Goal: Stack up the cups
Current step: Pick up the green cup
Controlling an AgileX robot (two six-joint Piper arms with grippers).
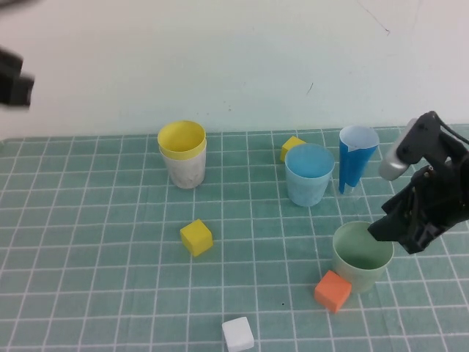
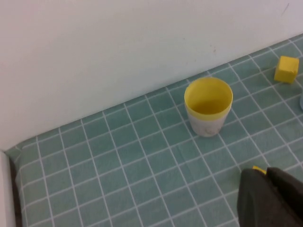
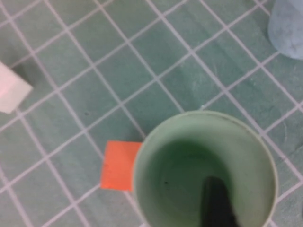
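- Right gripper (image 1: 388, 233): hangs at the right side of the table over the rim of the sage green cup (image 1: 360, 257). In the right wrist view one dark finger (image 3: 215, 202) hovers above the cup's opening; the wall is not clasped.
- Left gripper (image 1: 15, 81): raised at the far left edge, well apart from all the cups; it is shut.
- Yellow cup (image 1: 182, 139): sits nested inside the pale pink cup (image 1: 184, 170), upright near the back wall on the left of the green checked mat (image 1: 88, 242). The left wrist view shows the same pair (image 2: 208, 104).
- Light blue cup (image 1: 308, 174): upright, right of centre, just beside the dark-blue-and-white paper cone (image 1: 356, 158).
- Orange cube (image 1: 333, 290): touching or just beside the foot of the sage green cup.
- Yellow cubes: one mid-mat (image 1: 196, 237), one behind the light blue cup (image 1: 292, 146).
- White cube (image 1: 238, 334): at the near edge.
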